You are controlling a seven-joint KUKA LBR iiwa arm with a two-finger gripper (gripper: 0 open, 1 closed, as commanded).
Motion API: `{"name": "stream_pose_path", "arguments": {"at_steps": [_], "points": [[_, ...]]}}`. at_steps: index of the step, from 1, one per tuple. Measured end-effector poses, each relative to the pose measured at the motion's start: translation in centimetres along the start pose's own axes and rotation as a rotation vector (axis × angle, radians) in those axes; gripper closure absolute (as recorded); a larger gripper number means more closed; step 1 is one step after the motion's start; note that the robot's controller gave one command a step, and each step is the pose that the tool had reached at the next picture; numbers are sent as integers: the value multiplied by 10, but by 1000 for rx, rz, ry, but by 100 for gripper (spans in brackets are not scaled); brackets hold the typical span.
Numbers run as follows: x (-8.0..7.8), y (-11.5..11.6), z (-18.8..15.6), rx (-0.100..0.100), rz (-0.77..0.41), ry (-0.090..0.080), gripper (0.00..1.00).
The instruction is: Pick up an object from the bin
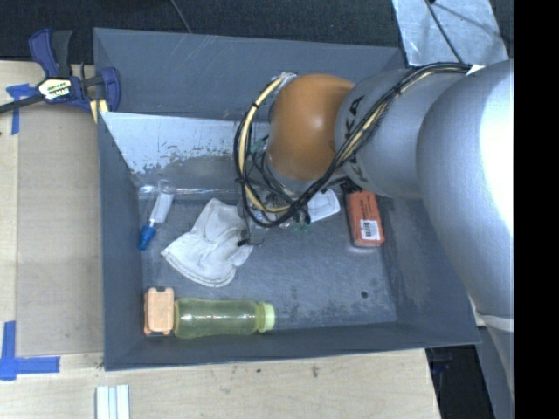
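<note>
My gripper is low in the middle of the bin, mostly hidden beneath the arm's wrist. Its dark lower end sits at the right edge of a crumpled white cloth, touching or just above it. A small white piece peeks out from under the wrist to the right. Just beyond that, an orange-red rectangular block with a white label lies flat on the floor.
A yellow-green bottle with a pale yellow-green cap lies on its side along the front wall. A clear-wrapped syringe with a blue tip lies at the left. The arm and its cables cover the bin's back right.
</note>
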State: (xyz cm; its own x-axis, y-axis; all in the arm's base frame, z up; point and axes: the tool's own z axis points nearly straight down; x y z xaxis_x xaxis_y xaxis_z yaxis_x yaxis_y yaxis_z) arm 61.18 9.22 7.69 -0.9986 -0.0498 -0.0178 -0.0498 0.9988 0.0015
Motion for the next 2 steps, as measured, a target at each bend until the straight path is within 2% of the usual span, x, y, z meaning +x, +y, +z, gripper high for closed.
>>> {"name": "stream_pose_path", "arguments": {"at_steps": [1, 2], "points": [[0, 0, 0, 0, 0, 0, 100], [15, 4, -39, 2, -38, 19, 100]]}}
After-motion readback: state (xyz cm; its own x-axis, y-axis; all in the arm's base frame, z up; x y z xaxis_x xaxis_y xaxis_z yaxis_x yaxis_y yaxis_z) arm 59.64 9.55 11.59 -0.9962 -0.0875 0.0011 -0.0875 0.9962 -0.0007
